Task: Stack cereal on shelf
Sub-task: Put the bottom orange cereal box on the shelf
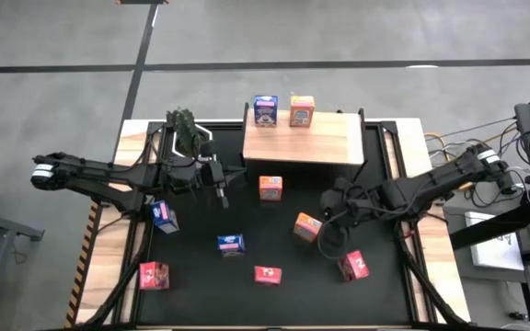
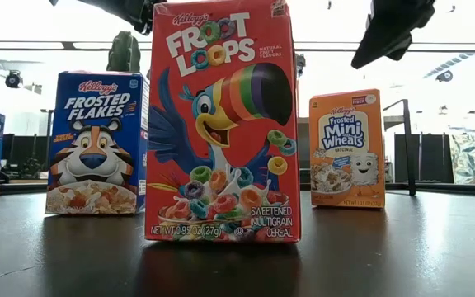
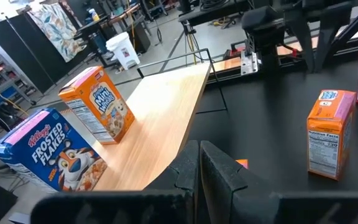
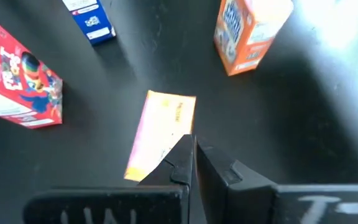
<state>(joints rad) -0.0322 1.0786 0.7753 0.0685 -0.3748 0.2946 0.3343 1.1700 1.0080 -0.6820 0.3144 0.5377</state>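
Two of the nine boxes already up: a blue cardboard Frosted Flakes box (image 1: 265, 110) and an orange cardboard Mini-Wheats box (image 1: 302, 111), standing side by side at the far edge of the light wooden shelf board (image 1: 320, 145). Seven more on the black table mat (image 1: 380, 299), among them an upright orange box (image 1: 270, 188) just in front of the shelf and a red Froot Loops box (image 1: 267, 274) near the front edge.

Step in hand, by judgement: reaching for the next box. Right gripper (image 4: 188, 160) hovering just over an orange box (image 4: 160, 135) near the middle of the mat, fingers pressed together and holding nothing; box beyond the tips, not between them. Left gripper (image 3: 199, 163) likewise closed and empty, near the upright orange box, pointing toward the shelf.

Next move, probably: open the right fingers wide, turn the wrist to match the narrow sides of the box, go down and close. Box apparently standing upright, so some care needed not to push it away instead of taking it. Then lift and carry to the free part of the board, beside the two standing boxes.
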